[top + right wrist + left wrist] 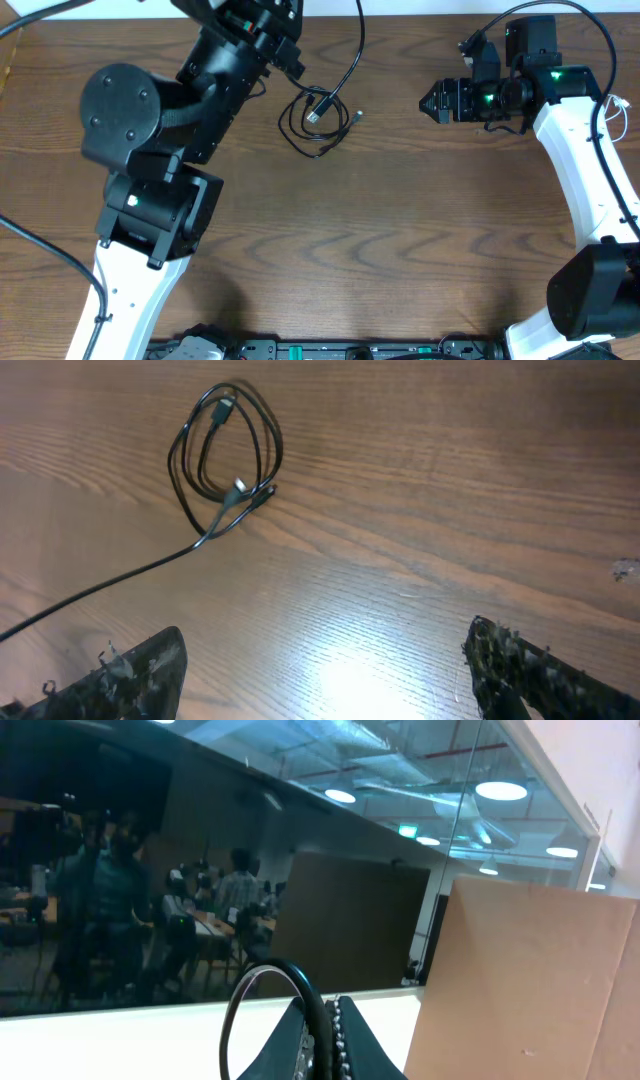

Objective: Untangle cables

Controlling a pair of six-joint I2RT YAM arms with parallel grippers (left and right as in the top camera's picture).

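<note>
A black cable (315, 118) lies in a small coil on the wooden table (380, 250), with plug ends inside the loop. One strand runs from it up past the far edge. The coil also shows in the right wrist view (225, 455). My left gripper (325, 1015) is raised at the far edge, pointing away from the table, and is shut on a strand of black cable (312, 995) that arcs above its jaws. My right gripper (432, 101) is open and empty to the right of the coil, well apart from it, with its fingers (325, 675) spread wide. A thin white cord (608, 112) shows at the right edge.
The bulky left arm (150, 130) covers the table's left side. The right arm (580, 150) runs down the right side. A tan board (540, 980) and a glass wall stand beyond the far edge.
</note>
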